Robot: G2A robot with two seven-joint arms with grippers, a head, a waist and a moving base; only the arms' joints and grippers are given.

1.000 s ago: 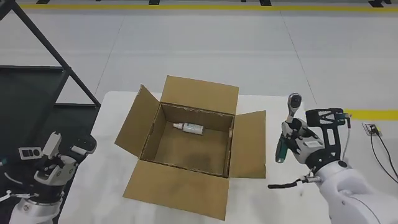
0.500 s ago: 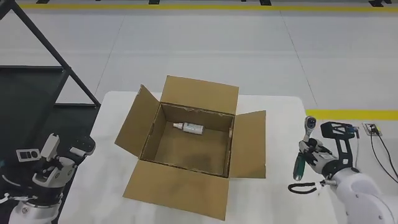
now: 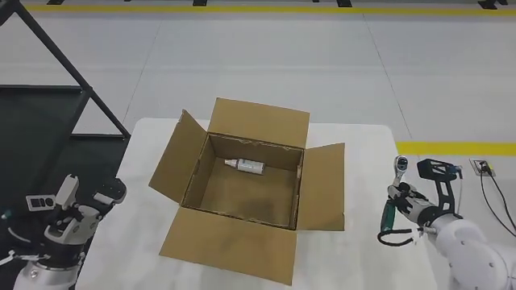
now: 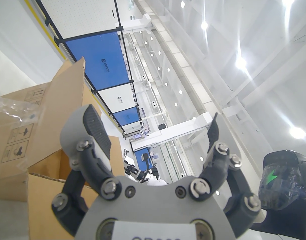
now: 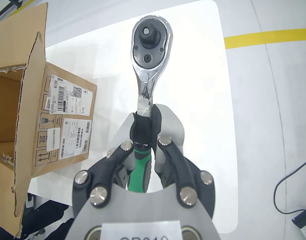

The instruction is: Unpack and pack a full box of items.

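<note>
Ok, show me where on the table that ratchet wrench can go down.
Bare table lies between the right flap of the box and the right edge, where the right gripper holds the ratchet wrench. Another strip lies outside the left flap. The box floor is bare but for a small bottle at the far wall. The front flap crowds the near edge.

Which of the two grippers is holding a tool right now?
The right gripper, shut on the green-handled ratchet wrench beside the cardboard box. The left gripper is open and empty.
</note>
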